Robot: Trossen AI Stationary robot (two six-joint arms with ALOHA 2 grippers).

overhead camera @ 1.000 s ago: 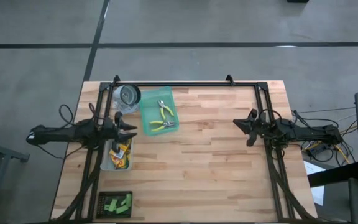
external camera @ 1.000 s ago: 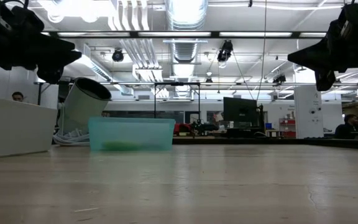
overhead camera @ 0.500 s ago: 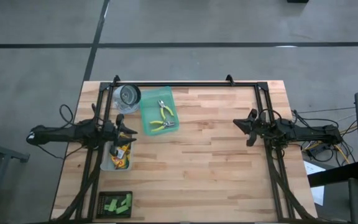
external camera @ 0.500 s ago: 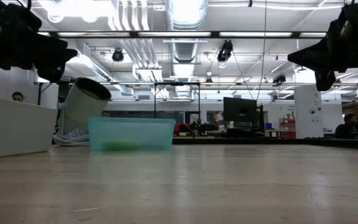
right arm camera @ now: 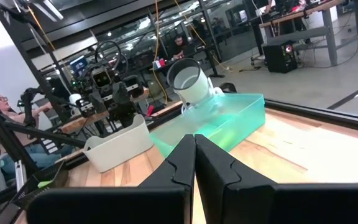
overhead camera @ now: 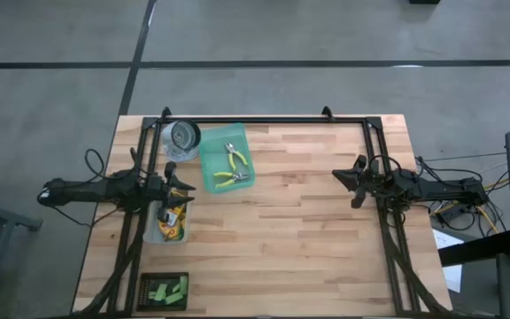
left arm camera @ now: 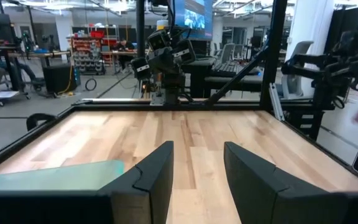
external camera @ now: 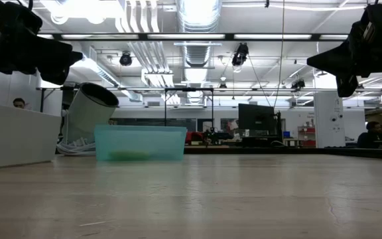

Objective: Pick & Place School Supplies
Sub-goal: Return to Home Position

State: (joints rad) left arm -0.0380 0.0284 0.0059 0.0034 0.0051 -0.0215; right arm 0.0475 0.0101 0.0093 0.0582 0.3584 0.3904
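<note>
Yellow-orange crayon boxes [overhead camera: 175,219] lie in the white bin [overhead camera: 154,232] at the table's left. Two pliers with yellow-green handles [overhead camera: 232,167] lie in the teal tray [overhead camera: 212,151]. Green blocks [overhead camera: 166,289] lie in a black basket at the near left. My left gripper [overhead camera: 189,183] is open and empty, raised above the bin's far end; its wrist view shows the fingers apart [left arm camera: 197,168]. My right gripper [overhead camera: 338,181] is shut and empty, raised over the table's right part [right arm camera: 194,149].
A white hollow canister lies tilted against the teal tray's left end near the far edge. A black frame [overhead camera: 264,120] runs along the far edge and both sides. The wood [overhead camera: 290,230] between the two arms is bare.
My left gripper has shifted a little toward the table's near edge, staying raised and open. Nothing else has moved.
</note>
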